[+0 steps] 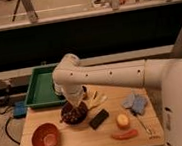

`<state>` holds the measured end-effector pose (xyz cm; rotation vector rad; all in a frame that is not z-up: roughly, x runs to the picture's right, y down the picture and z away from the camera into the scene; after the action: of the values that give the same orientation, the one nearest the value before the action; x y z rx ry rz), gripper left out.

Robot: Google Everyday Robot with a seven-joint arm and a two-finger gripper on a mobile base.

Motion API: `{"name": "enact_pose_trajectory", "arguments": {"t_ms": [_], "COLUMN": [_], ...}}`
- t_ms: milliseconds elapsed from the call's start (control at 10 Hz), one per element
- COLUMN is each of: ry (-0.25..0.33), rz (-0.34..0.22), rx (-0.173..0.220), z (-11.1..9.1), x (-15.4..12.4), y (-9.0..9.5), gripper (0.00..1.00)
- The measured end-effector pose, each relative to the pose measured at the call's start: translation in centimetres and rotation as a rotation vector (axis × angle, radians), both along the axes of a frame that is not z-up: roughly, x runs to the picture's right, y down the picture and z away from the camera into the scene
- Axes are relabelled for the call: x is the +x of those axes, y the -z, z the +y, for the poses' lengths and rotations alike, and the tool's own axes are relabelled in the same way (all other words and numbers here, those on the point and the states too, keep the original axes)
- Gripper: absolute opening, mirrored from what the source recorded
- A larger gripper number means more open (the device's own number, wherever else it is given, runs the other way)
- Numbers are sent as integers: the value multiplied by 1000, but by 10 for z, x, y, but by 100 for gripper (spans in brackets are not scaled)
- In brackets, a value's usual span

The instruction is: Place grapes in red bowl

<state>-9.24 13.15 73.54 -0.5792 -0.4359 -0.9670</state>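
— Two bowls on the wooden table (88, 141), correct?
— Yes. The red bowl (45, 137) sits front left. A dark bowl (65, 119) stands just to its right, a little further back.
— Where are the grapes (78, 113)?
— In the dark bowl, apart from the red one.
— And the gripper (73, 105)?
— At the dark bowl, directly over the grapes, largely hidden by the white arm (105, 78). It may or may not be touching them; whether it is clenched or released I cannot tell.
— Anything nearby?
— A black block (98, 119) just right of the dark bowl, a yellow fruit (122, 120), an orange stick (124, 134), a blue cloth (135, 102), and a green tray (36, 92) behind on the left.
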Motion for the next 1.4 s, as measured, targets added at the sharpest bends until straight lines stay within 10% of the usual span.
{"name": "enact_pose_trajectory", "arguments": {"t_ms": [900, 1400], "ry": [-66, -24], "rz": [-66, -54], "rx": [-42, -67], "z": [11, 19], "x": [4, -3], "y": [-18, -25], "gripper": [80, 48]}}
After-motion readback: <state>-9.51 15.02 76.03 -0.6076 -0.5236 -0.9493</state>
